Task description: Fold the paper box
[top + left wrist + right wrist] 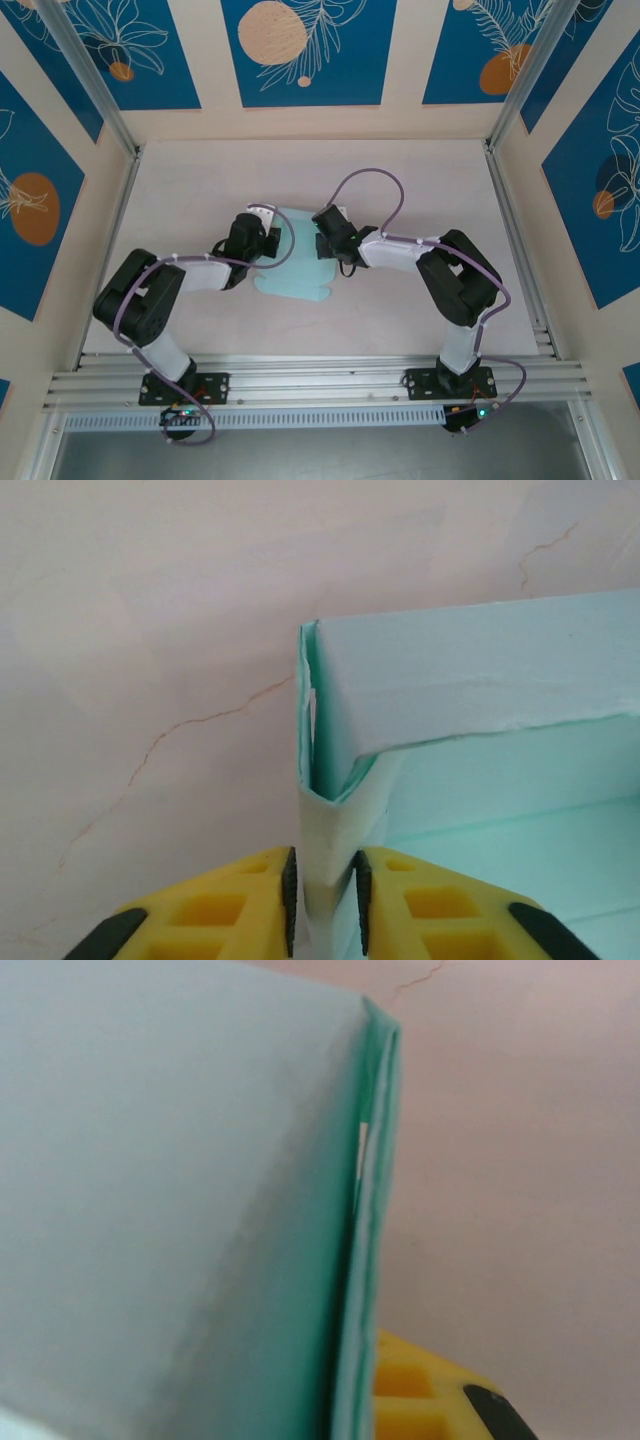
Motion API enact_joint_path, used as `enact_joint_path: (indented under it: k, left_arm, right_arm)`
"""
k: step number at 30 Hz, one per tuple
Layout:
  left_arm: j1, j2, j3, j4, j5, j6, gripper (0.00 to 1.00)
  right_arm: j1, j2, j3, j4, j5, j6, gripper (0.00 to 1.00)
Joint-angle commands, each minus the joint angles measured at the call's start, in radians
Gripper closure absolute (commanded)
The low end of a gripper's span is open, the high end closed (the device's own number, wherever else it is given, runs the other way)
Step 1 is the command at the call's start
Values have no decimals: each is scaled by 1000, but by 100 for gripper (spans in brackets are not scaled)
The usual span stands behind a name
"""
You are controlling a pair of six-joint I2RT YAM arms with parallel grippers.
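Note:
The paper box is pale light-blue card lying mid-table between the two arms, partly folded, with a rounded flap flat toward the near side. My left gripper is at its left side. In the left wrist view its yellow fingers stand on both sides of an upright doubled side wall of the paper box, and the left gripper is closing on that wall near a corner. My right gripper is at the box's right side. In the right wrist view, the right gripper is shut on another upright wall of the paper box, which hides one finger.
The pale pink tabletop has thin crack lines. Aluminium rails run along both sides and the near edge. Blue patterned panels line the walls. A purple cable arcs over the right arm.

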State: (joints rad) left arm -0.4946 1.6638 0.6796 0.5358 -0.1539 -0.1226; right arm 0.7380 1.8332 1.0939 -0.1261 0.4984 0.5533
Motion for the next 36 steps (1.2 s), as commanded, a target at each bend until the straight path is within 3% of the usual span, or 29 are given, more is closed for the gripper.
enact_joint_path:
  k: [1,7,15,23,28,36]
  left_arm:
    - [-5,33,23,66,-78,2,81]
    - [-25,64,45,67,-145,-8,94]
    - [-70,94,56,67,-292,-50,100]
    - [-72,56,25,53,-266,-157,100]
    - [-72,46,30,18,-237,-169,100]
    - [-72,33,34,-31,-252,-231,100]
  right_arm:
    - [24,-17,-8,-6,-70,-24,100]
    - [27,-17,-8,-4,-75,-11,100]
    - [29,25,31,-29,-43,56,100]
    - [35,122,132,-84,142,70,99]
    - [30,139,131,9,134,-9,91]
    - [23,208,225,-82,235,-1,97]
